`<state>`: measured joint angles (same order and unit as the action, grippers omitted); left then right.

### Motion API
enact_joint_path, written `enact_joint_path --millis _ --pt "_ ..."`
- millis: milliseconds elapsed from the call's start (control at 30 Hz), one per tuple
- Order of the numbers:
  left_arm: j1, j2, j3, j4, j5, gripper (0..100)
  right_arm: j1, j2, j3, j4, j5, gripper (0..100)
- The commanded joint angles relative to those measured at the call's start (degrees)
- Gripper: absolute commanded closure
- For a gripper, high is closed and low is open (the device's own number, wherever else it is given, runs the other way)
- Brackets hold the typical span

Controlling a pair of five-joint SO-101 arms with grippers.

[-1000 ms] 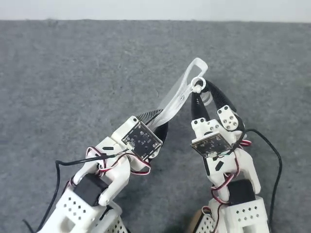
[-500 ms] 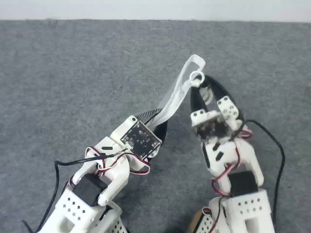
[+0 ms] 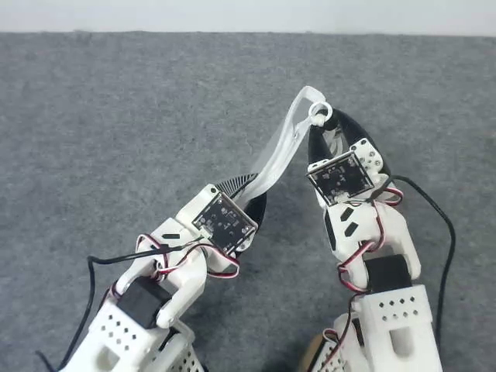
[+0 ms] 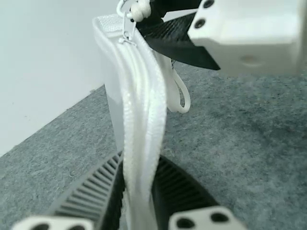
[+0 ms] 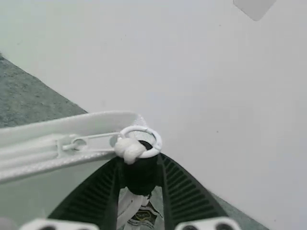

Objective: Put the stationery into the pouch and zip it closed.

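Observation:
A clear pouch (image 3: 280, 151) with a white zipper band hangs lifted off the grey mat, slanting up and away between the two arms. My left gripper (image 3: 249, 195) is shut on its lower end, and the white zipper band (image 4: 142, 120) runs up from between those fingers (image 4: 91, 201). My right gripper (image 3: 318, 128) is shut on the zipper pull (image 3: 319, 112), a white ring at the pouch's far upper end. The ring (image 5: 140, 142) sits just past the right gripper (image 5: 139, 167) fingertips, with the slider (image 5: 72, 143) close to the end of the pouch (image 5: 53, 125).
Grey felt mat (image 3: 116, 116) covers the table up to a white wall (image 3: 232, 14) at the back. Black cables trail from both arm bases (image 3: 446, 256). A brown object (image 3: 310, 355) peeks out at the front edge by the right arm's base.
The right gripper has carried the zipper pull a little farther away along the pouch and its wrist has turned. The pouch's top end shifted slightly left. The left arm has kept still.

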<state>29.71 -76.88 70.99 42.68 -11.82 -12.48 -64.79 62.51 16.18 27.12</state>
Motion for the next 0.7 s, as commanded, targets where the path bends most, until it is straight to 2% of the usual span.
enact_joint_path --millis 0,233,667 --pt "-0.26 -0.44 -0.66 0.53 -0.62 99 3.38 1.27 -4.31 -2.42 -0.79 99.2" --pt "-0.26 -0.44 -0.66 0.53 -0.62 99 6.20 7.16 -4.48 -7.78 -0.79 99.2" --pt "-0.26 -0.44 -0.66 0.53 -0.62 99 8.13 16.48 -9.58 -8.31 -0.88 99.2"
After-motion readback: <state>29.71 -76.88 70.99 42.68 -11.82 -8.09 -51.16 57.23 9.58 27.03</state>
